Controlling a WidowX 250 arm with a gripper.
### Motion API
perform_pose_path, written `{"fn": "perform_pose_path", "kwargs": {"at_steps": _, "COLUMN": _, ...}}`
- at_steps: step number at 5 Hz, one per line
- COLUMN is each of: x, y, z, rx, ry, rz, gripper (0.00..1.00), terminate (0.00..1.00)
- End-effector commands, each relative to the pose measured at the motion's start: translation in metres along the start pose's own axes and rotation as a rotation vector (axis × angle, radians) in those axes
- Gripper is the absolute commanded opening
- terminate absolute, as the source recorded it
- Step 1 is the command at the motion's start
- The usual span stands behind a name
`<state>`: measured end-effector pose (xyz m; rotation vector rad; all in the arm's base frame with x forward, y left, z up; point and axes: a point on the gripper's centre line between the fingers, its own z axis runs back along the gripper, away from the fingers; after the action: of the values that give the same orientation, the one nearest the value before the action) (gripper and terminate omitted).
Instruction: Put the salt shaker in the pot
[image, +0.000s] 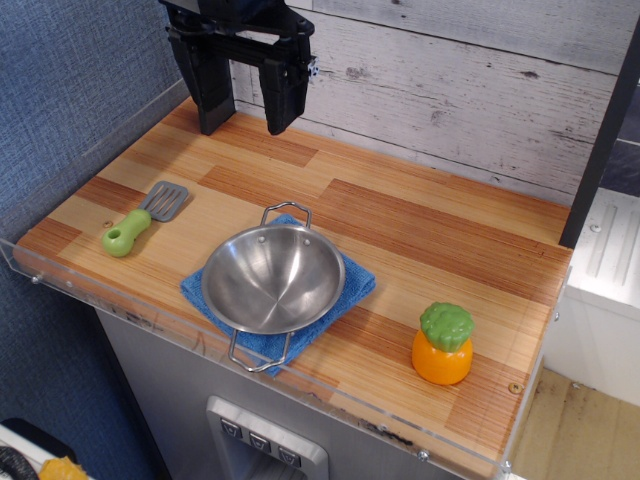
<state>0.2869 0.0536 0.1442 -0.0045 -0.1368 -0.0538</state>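
The salt shaker (443, 345) is a small glossy orange toy with a bumpy green top. It stands upright near the front right of the wooden table. The pot (273, 278) is a shallow shiny steel bowl with two wire loop handles. It sits empty on a blue cloth (350, 290) at the front middle. My black gripper (245, 125) hangs above the back left of the table, far from both. Its two fingers point down with a gap between them and hold nothing.
A spatula (143, 217) with a green handle and grey blade lies at the left. A clear plastic rim (150, 320) runs along the front edge. A blue wall stands at the left and a pale plank wall (450, 100) at the back.
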Motion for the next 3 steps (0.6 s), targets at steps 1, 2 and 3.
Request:
{"fn": "perform_pose_path", "kwargs": {"at_steps": 1, "x": 0.0, "y": 0.0, "z": 0.0, "rx": 0.0, "ry": 0.0, "rz": 0.0, "gripper": 1.0, "terminate": 0.0}}
{"fn": "perform_pose_path", "kwargs": {"at_steps": 2, "x": -0.002, "y": -0.03, "z": -0.013, "rx": -0.03, "ry": 0.024, "rz": -0.076, "gripper": 1.0, "terminate": 0.0}}
{"fn": "perform_pose_path", "kwargs": {"at_steps": 3, "x": -0.002, "y": -0.045, "z": -0.03, "rx": -0.073, "ry": 0.048, "rz": -0.084, "gripper": 1.0, "terminate": 0.0}}
